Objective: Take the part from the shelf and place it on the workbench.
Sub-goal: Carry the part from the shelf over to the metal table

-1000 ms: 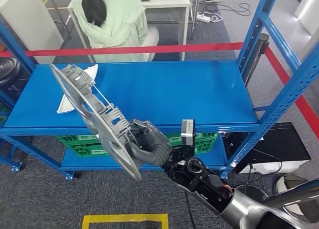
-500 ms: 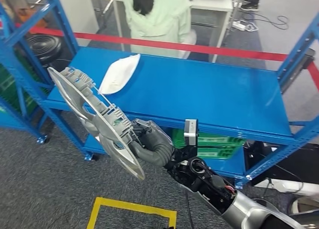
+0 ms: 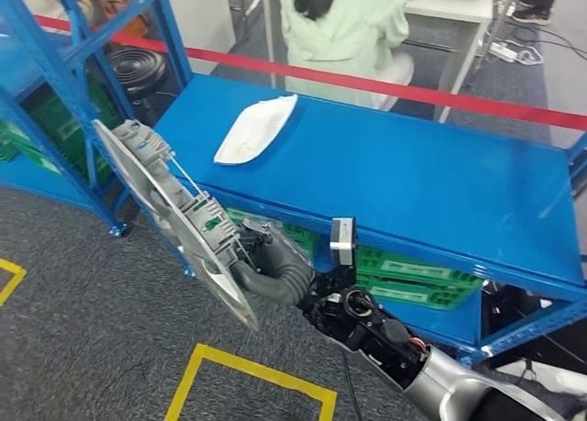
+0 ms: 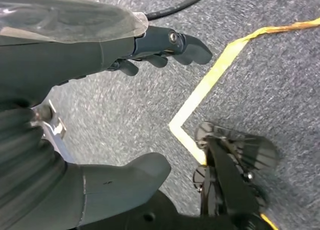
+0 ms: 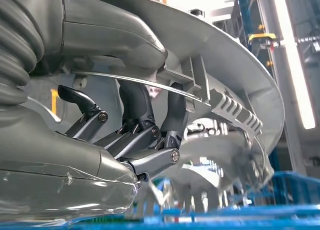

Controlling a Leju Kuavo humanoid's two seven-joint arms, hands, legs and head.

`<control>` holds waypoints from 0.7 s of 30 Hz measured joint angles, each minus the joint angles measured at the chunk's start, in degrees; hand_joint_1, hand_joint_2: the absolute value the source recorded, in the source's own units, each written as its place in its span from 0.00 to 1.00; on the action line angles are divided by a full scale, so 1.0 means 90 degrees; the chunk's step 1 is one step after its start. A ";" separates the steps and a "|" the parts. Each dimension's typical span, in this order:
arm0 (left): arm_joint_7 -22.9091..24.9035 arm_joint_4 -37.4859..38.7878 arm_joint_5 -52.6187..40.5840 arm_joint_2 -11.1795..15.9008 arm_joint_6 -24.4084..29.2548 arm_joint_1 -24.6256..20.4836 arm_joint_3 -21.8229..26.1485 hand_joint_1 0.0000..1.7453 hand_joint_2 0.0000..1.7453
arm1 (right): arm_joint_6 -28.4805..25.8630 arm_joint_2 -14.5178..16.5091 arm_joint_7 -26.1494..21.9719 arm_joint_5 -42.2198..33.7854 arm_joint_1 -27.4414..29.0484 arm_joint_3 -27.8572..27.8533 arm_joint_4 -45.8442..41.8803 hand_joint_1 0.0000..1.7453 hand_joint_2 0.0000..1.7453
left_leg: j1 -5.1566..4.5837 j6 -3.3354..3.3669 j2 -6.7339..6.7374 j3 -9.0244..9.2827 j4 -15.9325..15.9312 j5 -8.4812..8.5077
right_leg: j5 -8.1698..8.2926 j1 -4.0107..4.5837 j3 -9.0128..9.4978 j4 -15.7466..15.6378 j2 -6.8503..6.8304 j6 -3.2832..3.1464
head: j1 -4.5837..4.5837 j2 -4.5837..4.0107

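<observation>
The first half looks done: the right hand (image 3: 266, 260) grips the long grey ribbed plastic part (image 3: 173, 210), holding it tilted in the air just in front of the blue metal shelf (image 3: 429, 187). The left hand (image 4: 124, 49) hangs above the floor, fingers loosely apart, holding nothing. Carrying the part to the workbench and setting it down remain.

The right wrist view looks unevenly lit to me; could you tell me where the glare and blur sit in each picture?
Right wrist view: ceiling light strips blow out to white; the right hand and grey part stay sharp, the blue shelving behind them is soft. Left wrist view: the grey carpet is smeared by motion. Head view: evenly lit, with a faint sheen on the blue shelf.
</observation>
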 joint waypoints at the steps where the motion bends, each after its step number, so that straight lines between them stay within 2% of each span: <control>1: 0.0000 0.0000 0.0004 0.0002 0.0000 0.0001 -0.0001 0.00 1.00 | -0.0002 0.0000 0.0002 0.0000 0.0002 0.0000 0.0010 1.00 1.00 | 0.0014 -0.0021 0.0015 -0.0125 0.0221 -0.0023 | -0.0005 -0.0002 -0.0002 0.0000 -0.0080 0.0002 | -0.0011 0.0000; 2: 0.0000 0.0001 0.0005 0.0006 0.0001 0.0007 -0.0001 0.00 1.00 | -0.0004 0.0000 0.0004 0.0000 0.0004 0.0000 0.0021 1.00 1.00 | 0.0027 -0.0036 0.0031 -0.0119 0.0177 0.0077 | -0.0010 -0.0007 -0.0001 0.0001 -0.0152 0.0007 | -0.0022 0.0000; 3: 0.0000 0.0001 0.0010 0.0013 0.0001 0.0013 -0.0001 0.00 1.00 | -0.0003 0.0001 0.0006 0.0000 0.0005 0.0001 0.0029 1.00 1.00 | 0.0040 -0.0044 0.0068 0.0025 -0.0136 0.0281 | -0.0019 -0.0014 0.0006 0.0002 -0.0217 0.0019 | -0.0030 0.0000; 5: -0.0002 0.0001 0.0027 0.0030 0.0010 0.0008 -0.0002 0.00 1.00 | 0.0007 0.0005 0.0007 -0.0001 -0.0001 0.0001 0.0034 1.00 1.00 | 0.0027 -0.0039 0.0309 0.0496 -0.1097 0.0704 | -0.0050 0.0003 0.0022 0.0019 -0.0332 0.0069 | -0.0059 0.0000; 6: -0.0009 0.0001 0.0042 0.0038 0.0021 -0.0003 -0.0002 0.00 1.00 | 0.0018 0.0008 0.0005 -0.0003 -0.0008 0.0002 0.0035 1.00 1.00 | 0.0011 -0.0009 0.0403 0.0661 -0.1450 0.0824 | -0.0066 0.0022 0.0028 0.0029 -0.0380 0.0103 | -0.0058 0.0000; 7: -0.0016 0.0000 0.0058 0.0043 0.0033 -0.0013 -0.0003 0.00 1.00 | 0.0035 0.0013 0.0003 -0.0005 -0.0016 0.0004 0.0036 1.00 1.00 | -0.0009 0.0029 0.0462 0.0740 -0.1637 0.0865 | -0.0082 0.0044 0.0033 0.0038 -0.0431 0.0138 | -0.0043 0.0000; 9: -0.0034 0.0000 0.0089 0.0052 0.0053 -0.0013 -0.0004 0.00 1.00 | 0.0072 0.0024 -0.0002 -0.0010 -0.0033 0.0010 0.0039 1.00 1.00 | -0.0031 0.0129 0.0352 0.0722 -0.1666 0.0856 | -0.0108 0.0051 0.0052 0.0045 -0.0542 0.0205 | 0.0014 0.0000; 10: -0.0039 0.0000 0.0101 0.0054 0.0058 -0.0007 -0.0004 0.00 1.00 | 0.0087 0.0031 -0.0005 -0.0012 -0.0041 0.0014 0.0041 1.00 1.00 | -0.0030 0.0172 0.0289 0.0721 -0.1668 0.0860 | -0.0149 0.0032 0.0057 0.0080 -0.0523 0.0244 | 0.0033 0.0000; 12: -0.0047 0.0000 0.0120 0.0056 0.0064 -0.0005 -0.0004 0.00 1.00 | 0.0110 0.0046 -0.0013 -0.0015 -0.0051 0.0018 0.0045 1.00 1.00 | -0.0018 0.0255 0.0166 0.0731 -0.1681 0.0879 | -0.0410 -0.0001 -0.0079 0.0453 -0.0290 0.0298 | 0.0063 0.0000; 14: -0.0054 0.0000 0.0129 0.0057 0.0067 -0.0010 -0.0004 0.00 1.00 | 0.0122 0.0053 -0.0019 -0.0021 -0.0052 0.0019 0.0063 1.00 1.00 | -0.0021 0.0310 0.0041 0.0735 -0.1683 0.0886 | -0.0844 -0.0006 -0.0464 0.1309 -0.0015 0.0306 | 0.0125 0.0000; 15: -0.0057 0.0000 0.0132 0.0060 0.0068 -0.0012 -0.0004 0.00 1.00 | 0.0122 0.0053 -0.0020 -0.0027 -0.0050 0.0020 0.0079 1.00 1.00 | -0.0033 0.0324 -0.0034 0.0736 -0.1681 0.0887 | -0.1002 -0.0003 -0.0668 0.1737 0.0038 0.0301 | 0.0154 0.0000; 16: -0.0060 0.0000 0.0132 0.0062 0.0068 -0.0011 -0.0004 0.00 1.00 | 0.0122 0.0053 -0.0019 -0.0035 -0.0049 0.0021 0.0097 1.00 1.00 | -0.0046 0.0331 -0.0122 0.0738 -0.1678 0.0887 | -0.1050 -0.0001 -0.0798 0.1995 0.0066 0.0288 | 0.0171 0.0000; 17: -0.0061 0.0000 0.0132 0.0064 0.0068 -0.0010 -0.0004 0.00 1.00 | 0.0121 0.0053 -0.0018 -0.0044 -0.0047 0.0022 0.0112 1.00 1.00 | -0.0057 0.0333 -0.0216 0.0744 -0.1673 0.0887 | -0.0968 0.0004 -0.0817 0.2002 0.0086 0.0265 | 0.0180 0.0000; 18: -0.0061 0.0000 0.0132 0.0066 0.0068 -0.0008 -0.0004 0.00 1.00 | 0.0121 0.0053 -0.0018 -0.0056 -0.0047 0.0024 0.0121 1.00 1.00 | -0.0065 0.0332 -0.0311 0.0752 -0.1668 0.0886 | -0.0771 0.0014 -0.0717 0.1749 0.0119 0.0229 | 0.0188 0.0000; 19: -0.0061 0.0000 0.0132 0.0063 0.0068 -0.0007 -0.0004 0.00 1.00 | 0.0122 0.0053 -0.0017 -0.0065 -0.0048 0.0025 0.0125 1.00 1.00 | -0.0069 0.0332 -0.0402 0.0760 -0.1664 0.0886 | -0.0505 0.0026 -0.0529 0.1307 0.0199 0.0183 | 0.0196 0.0000; 20: -0.0061 0.0000 0.0132 0.0056 0.0068 -0.0007 -0.0004 0.00 1.00 | 0.0122 0.0053 -0.0018 -0.0075 -0.0051 0.0025 0.0126 1.00 1.00 | -0.0070 0.0327 -0.0484 0.0759 -0.1659 0.0886 | -0.0288 0.0029 -0.0332 0.0847 0.0361 0.0132 | 0.0199 0.0000; 21: -0.0062 0.0000 0.0132 0.0050 0.0068 -0.0009 -0.0004 0.00 1.00 | 0.0123 0.0053 -0.0021 -0.0082 -0.0056 0.0026 0.0127 1.00 1.00 | -0.0063 0.0313 -0.0562 0.0744 -0.1650 0.0890 | -0.0140 0.0029 -0.0180 0.0470 0.0511 0.0103 | 0.0188 0.0000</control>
